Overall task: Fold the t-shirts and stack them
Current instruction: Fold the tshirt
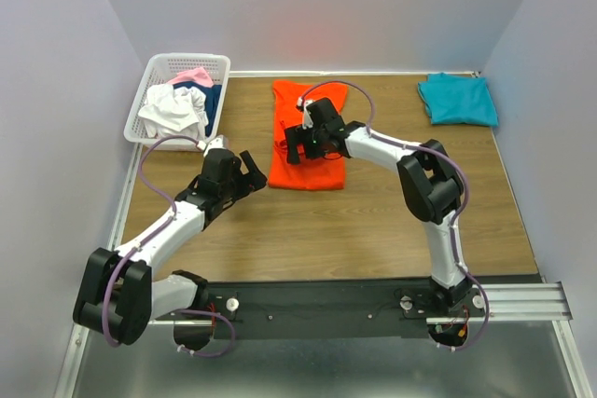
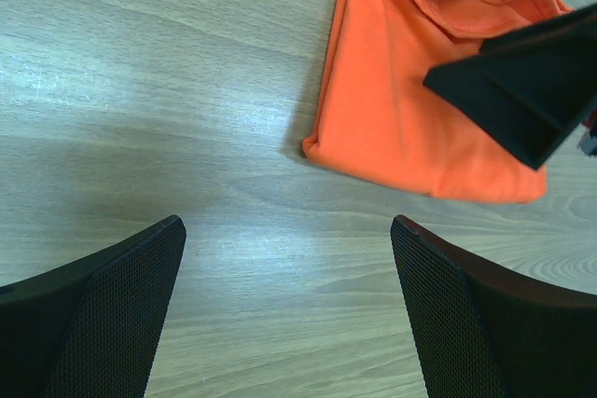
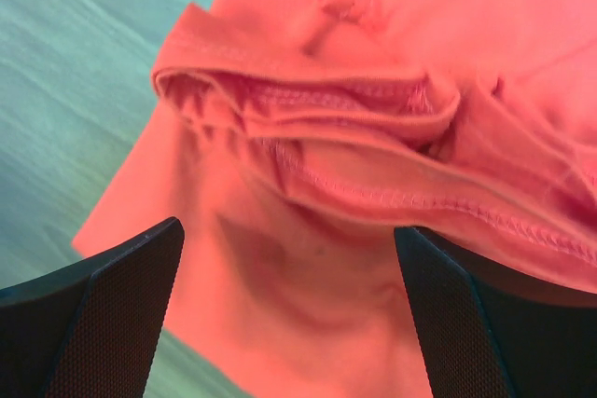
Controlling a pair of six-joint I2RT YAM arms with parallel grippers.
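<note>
A wood-grain desk [image 1: 354, 230] is enclosed by plain pale walls on three sides. All positions below are given relative to the orange-red t-shirt [image 1: 312, 174].

1. Far left of the shirt, at the back corner: a white slatted basket [image 1: 142, 104]. It holds a crumpled white garment [image 1: 171, 111], a pink garment [image 1: 194, 75] and a navy garment [image 1: 211, 100], heaped together.

2. Just left of the shirt's near-left corner: the left pincer [image 1: 256, 172]. It is released. In the left wrist view its fingers [image 2: 112, 314] stand wide apart over bare desk [image 2: 140, 90], with nothing between them, and the shirt's corner [image 2: 392, 90] lies just ahead of them, not touched.

3. Centre, toward the back: the orange-red t-shirt itself. It lies flat on the desk as a long, narrow, partly folded strip running from the back edge toward the arms. Some fabric is bunched near its middle.

4. Directly over the shirt's middle: the right pincer [image 1: 300, 151]. It is released. In the right wrist view its fingers [image 3: 103, 314] are spread above the rumpled hem folds [image 3: 373, 44]. No fabric is clamped between them.

5. Far right of the shirt, at the back corner: the teal-blue t-shirt [image 1: 457, 100]. It is folded into a compact rectangle and lies well apart from both arms.
</note>
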